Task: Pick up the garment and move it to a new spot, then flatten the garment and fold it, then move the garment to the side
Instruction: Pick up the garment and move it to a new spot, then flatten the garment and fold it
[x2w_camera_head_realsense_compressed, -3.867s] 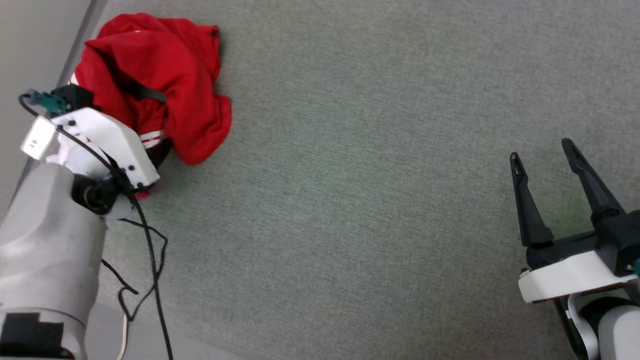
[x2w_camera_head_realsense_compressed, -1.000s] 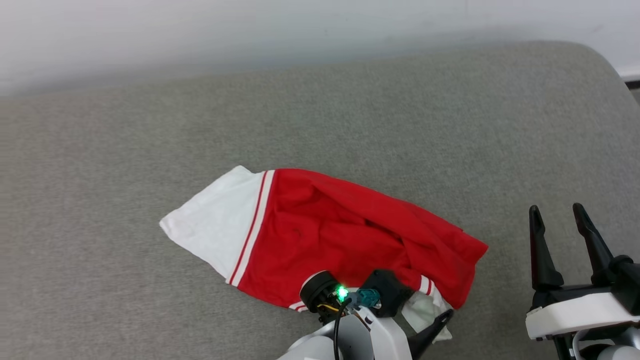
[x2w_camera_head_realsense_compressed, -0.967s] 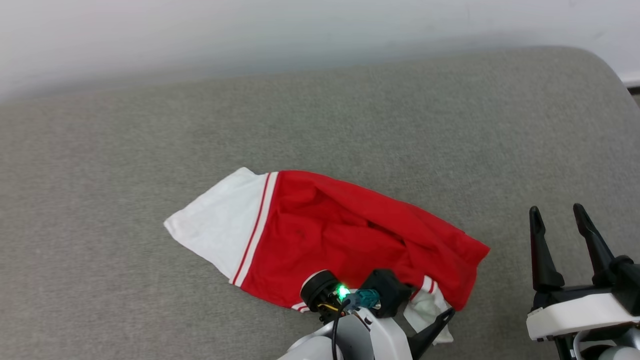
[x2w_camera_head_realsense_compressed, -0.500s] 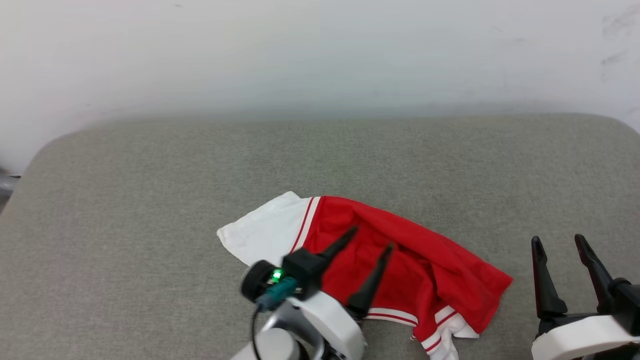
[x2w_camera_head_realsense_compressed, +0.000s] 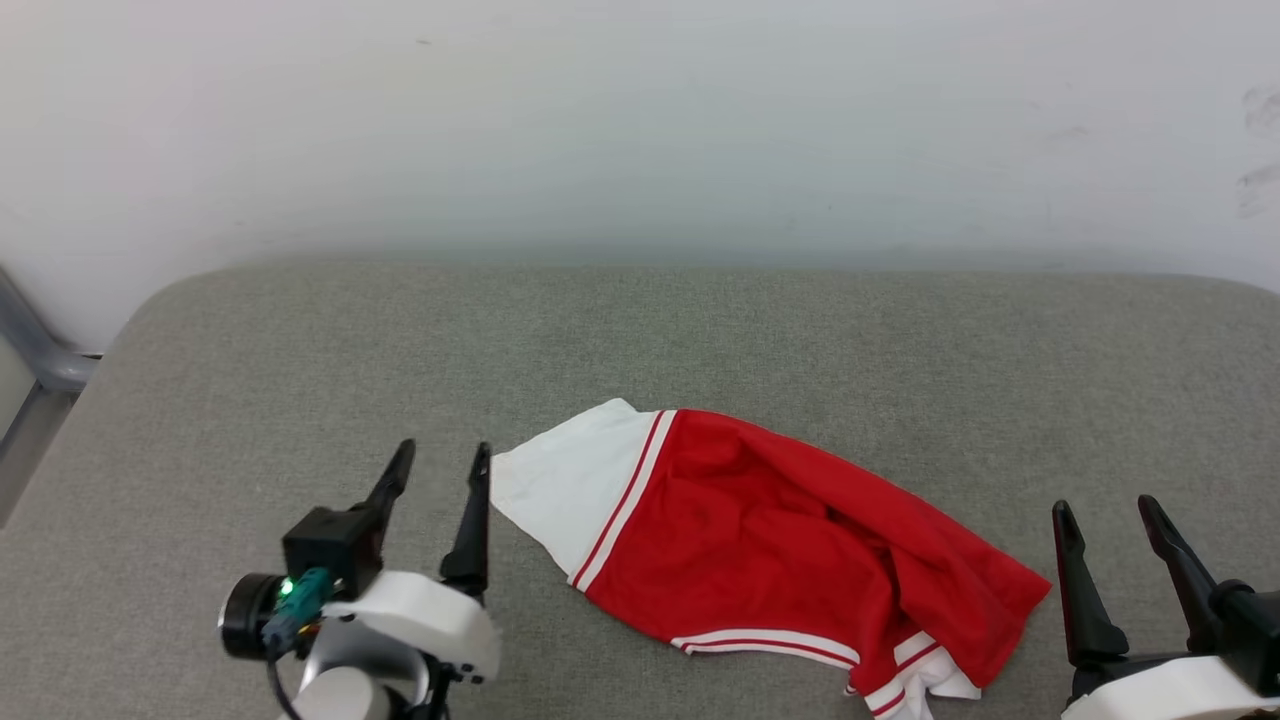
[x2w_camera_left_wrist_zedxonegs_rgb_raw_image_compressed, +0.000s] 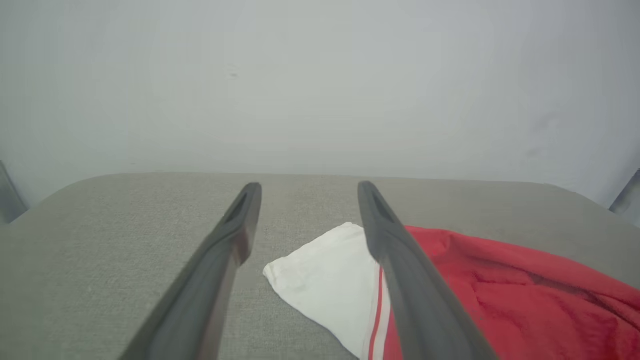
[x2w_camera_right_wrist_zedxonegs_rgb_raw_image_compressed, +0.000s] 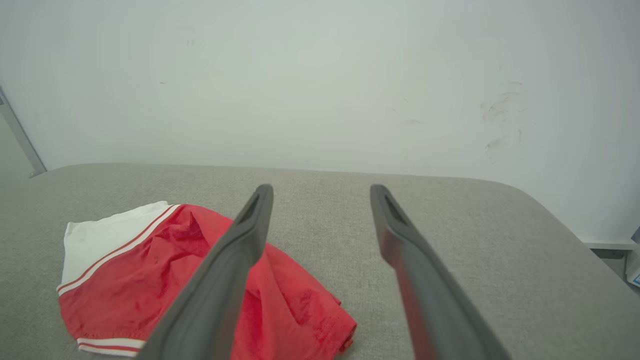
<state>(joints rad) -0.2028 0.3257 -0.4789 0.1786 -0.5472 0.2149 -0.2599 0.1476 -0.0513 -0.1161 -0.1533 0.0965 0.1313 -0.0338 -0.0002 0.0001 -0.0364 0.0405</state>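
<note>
I see left gripper (x2w_camera_head_realsense_compressed: 444, 448) at eight o'clock, right gripper (x2w_camera_head_realsense_compressed: 1102, 505) at four, both spread empty, shirt (x2w_camera_head_realsense_compressed: 780, 540) crumpled between.

Grey padded surface (x2w_camera_head_realsense_compressed: 700, 340) — red garment (x2w_camera_head_realsense_compressed: 780, 540) rumpled atop.

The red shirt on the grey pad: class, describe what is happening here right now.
A two-armed robot is working on the garment, a red shirt, which lies rumpled on the grey pad. Neither pincer holds it. The left pincer stands open just beside the white sleeve, and the right pincer stands open off the shirt's other end. The shirt is not yet flattened or folded.
</note>
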